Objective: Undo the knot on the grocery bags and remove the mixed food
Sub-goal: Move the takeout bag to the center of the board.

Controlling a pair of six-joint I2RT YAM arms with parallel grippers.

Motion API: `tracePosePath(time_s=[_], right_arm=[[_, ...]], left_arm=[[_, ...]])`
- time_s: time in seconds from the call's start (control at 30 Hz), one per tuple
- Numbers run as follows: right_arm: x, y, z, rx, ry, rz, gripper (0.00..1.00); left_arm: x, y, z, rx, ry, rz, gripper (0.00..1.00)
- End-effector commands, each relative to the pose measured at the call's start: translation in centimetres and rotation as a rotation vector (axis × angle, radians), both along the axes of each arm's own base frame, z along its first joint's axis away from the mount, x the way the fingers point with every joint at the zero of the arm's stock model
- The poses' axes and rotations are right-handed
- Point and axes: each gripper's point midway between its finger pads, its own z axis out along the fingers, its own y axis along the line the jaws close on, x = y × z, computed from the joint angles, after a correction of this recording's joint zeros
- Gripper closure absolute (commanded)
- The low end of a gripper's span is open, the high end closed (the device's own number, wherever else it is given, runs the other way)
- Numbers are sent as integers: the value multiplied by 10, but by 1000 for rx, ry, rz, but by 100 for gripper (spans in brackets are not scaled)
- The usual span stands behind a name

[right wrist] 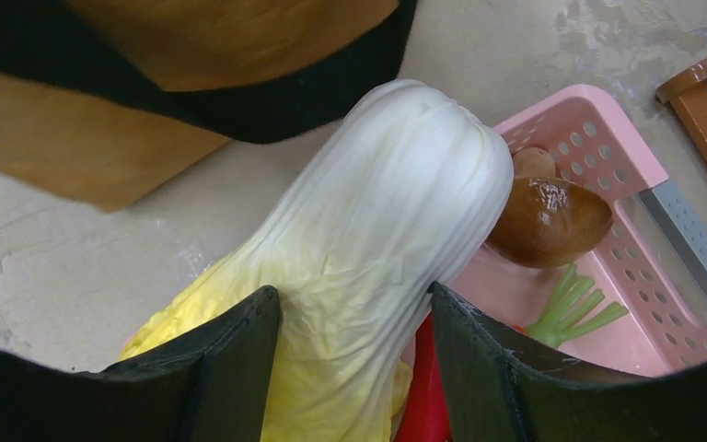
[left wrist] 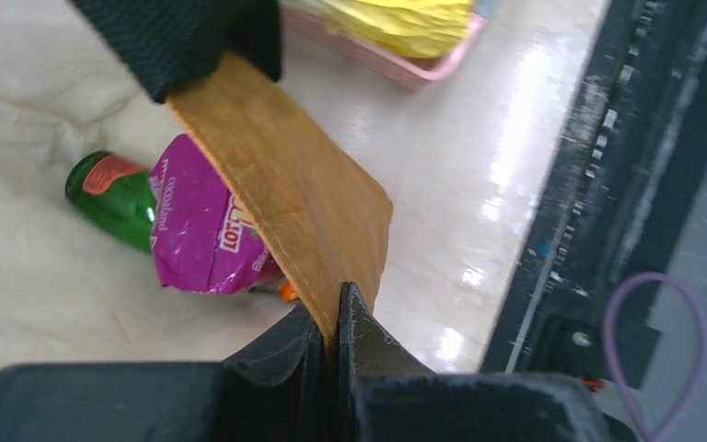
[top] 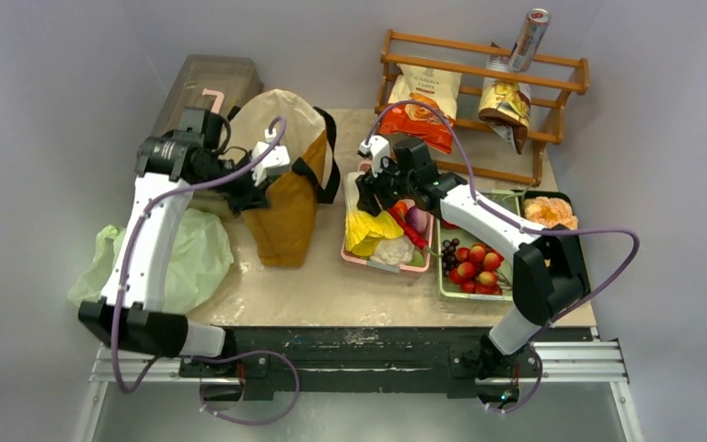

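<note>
Between the pinched-shut jaws of the left gripper (left wrist: 336,311) I hold the rim of the mustard tote (top: 285,226), with its cream lining spread out below. To the left of that gripper, by the arm's base, the pale-green bag (top: 198,258) lies slack, and I cannot see a knot. Emptying is the step in hand, I judge. The right gripper (right wrist: 354,308) clamps the cabbage (right wrist: 396,193), white-ribbed and yellow-leafed, just above the pink basket (right wrist: 598,138). Next I should set it down, then reach under the held rim for the purple packet (left wrist: 202,230) and green bottle (left wrist: 115,198).
</note>
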Motion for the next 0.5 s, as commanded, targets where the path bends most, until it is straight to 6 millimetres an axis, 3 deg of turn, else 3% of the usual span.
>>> tracePosePath(time_s=[0.0, 0.2, 0.3, 0.33, 0.4, 0.43, 0.47], right_arm=[[3, -8, 5, -26, -20, -38, 42], [-5, -14, 8, -42, -14, -33, 42], [-8, -15, 20, -25, -39, -23, 38], [-10, -15, 28, -13, -52, -18, 34], [-12, -14, 42, 8, -83, -3, 29], [-15, -13, 51, 21, -97, 6, 27], [-16, -13, 60, 33, -117, 12, 25]], left_arm=[[-83, -14, 24, -101, 7, -106, 100], [-147, -10, 17, -90, 94, -197, 100], [-166, -17, 16, -115, 158, -242, 100], [-170, -19, 15, -120, 173, -247, 88], [-170, -22, 23, -137, 179, -230, 54], [-167, -24, 30, -149, 172, -202, 44], [-161, -26, 41, -164, 148, -169, 41]])
